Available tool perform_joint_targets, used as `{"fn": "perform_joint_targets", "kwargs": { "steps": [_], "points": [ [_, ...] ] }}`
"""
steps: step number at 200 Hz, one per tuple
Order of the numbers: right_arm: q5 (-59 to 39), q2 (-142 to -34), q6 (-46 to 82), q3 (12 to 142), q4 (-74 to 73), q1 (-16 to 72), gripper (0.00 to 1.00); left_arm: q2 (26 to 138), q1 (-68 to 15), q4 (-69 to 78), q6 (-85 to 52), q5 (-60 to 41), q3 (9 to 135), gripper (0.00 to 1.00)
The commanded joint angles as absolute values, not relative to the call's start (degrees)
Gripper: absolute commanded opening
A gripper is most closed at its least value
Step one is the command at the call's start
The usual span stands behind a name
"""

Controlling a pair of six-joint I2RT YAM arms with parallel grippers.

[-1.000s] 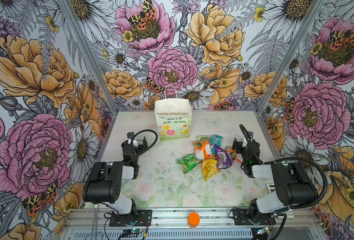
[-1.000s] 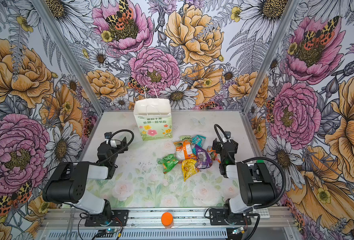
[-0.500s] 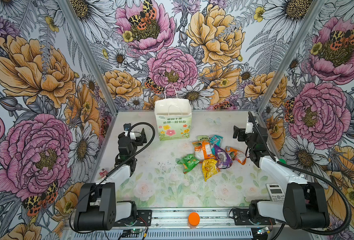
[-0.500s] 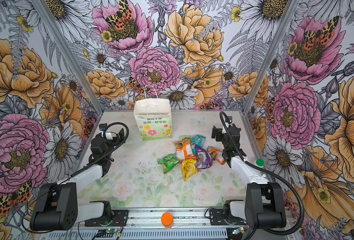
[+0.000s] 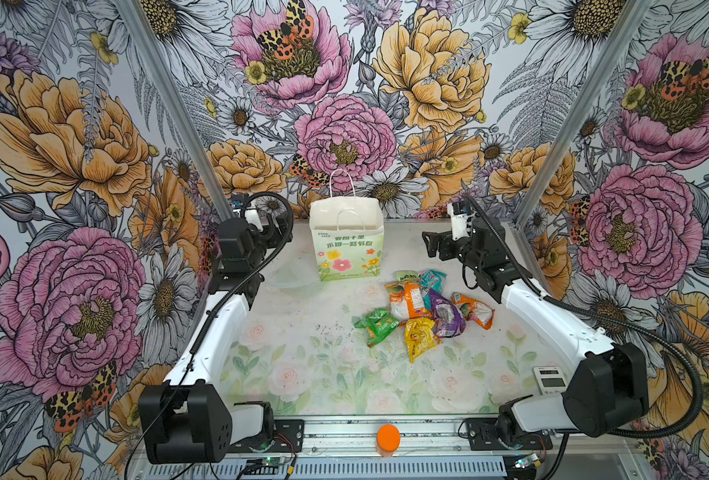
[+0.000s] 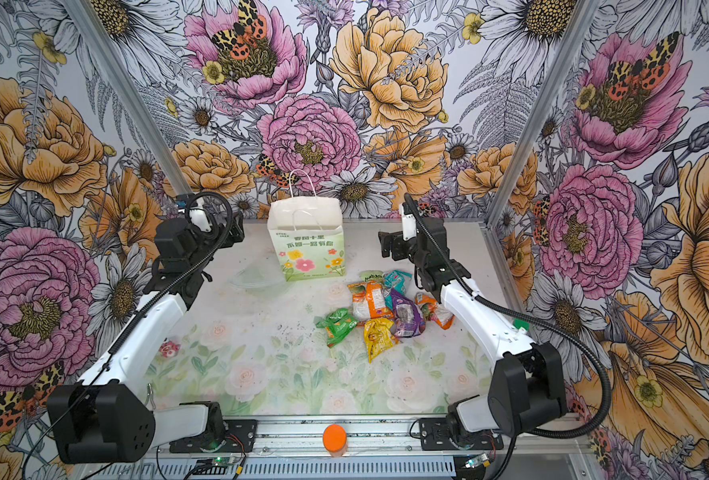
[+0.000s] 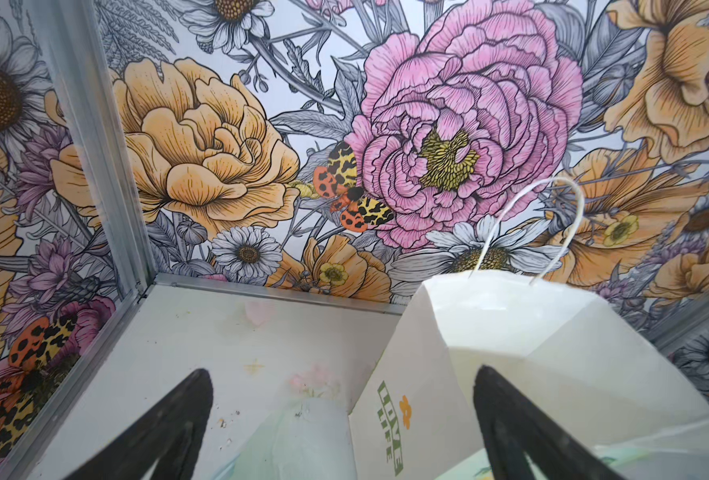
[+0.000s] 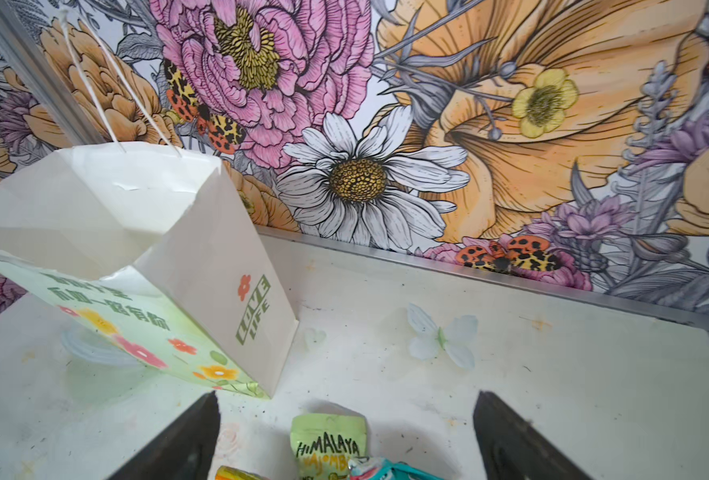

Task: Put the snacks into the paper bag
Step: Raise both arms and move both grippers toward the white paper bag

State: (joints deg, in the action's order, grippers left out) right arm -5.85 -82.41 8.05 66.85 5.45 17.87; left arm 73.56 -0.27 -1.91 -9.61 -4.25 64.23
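Hidden: crinkly colourful plastic snack packets (image 5: 423, 307) overlap, some half covered.
Bag: upright white paper bag (image 5: 346, 249), green flowered front, rear of surface (image 5: 303, 357), near packets.
Hands: left hand (image 7: 342, 370), right hand (image 8: 348, 394) wide, empty.

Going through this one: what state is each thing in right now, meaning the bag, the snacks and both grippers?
Paper bag: upright, mouth open, no snack visible inside.
Snacks: loose overlapping heap on the table, all outside the bag, none gripped.
Left gripper: open, empty, beside the bag.
Right gripper: open, empty, raised above the far edge of the heap.
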Motion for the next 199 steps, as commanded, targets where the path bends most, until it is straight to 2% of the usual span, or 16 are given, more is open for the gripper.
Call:
{"fn": "perform_joint_targets", "kwargs": {
  "steps": [1, 67, 124, 199],
  "points": [
    [-5.53, -86.22, 9.69, 70.94, 8.13, 21.27, 0.96, 76.32, -0.96, -11.80, -13.08, -9.37, 68.96, 0.99],
    [0.44, -97.30, 11.01, 78.87, 8.80, 29.56, 0.96, 91.45, -0.18, -20.68, -13.90, -18.70, 85.70, 0.99],
    [2.73, -100.43, 13.43, 79.24, 8.85, 32.23, 0.95, 107.88, 8.55, -5.83, -27.41, -25.62, 90.46, 0.99],
    [8.04, -104.68, 14.99, 79.09, 8.68, 32.61, 0.96, 127.76, 6.79, 1.34, -29.61, -29.55, 106.39, 0.99]
  ]
}}
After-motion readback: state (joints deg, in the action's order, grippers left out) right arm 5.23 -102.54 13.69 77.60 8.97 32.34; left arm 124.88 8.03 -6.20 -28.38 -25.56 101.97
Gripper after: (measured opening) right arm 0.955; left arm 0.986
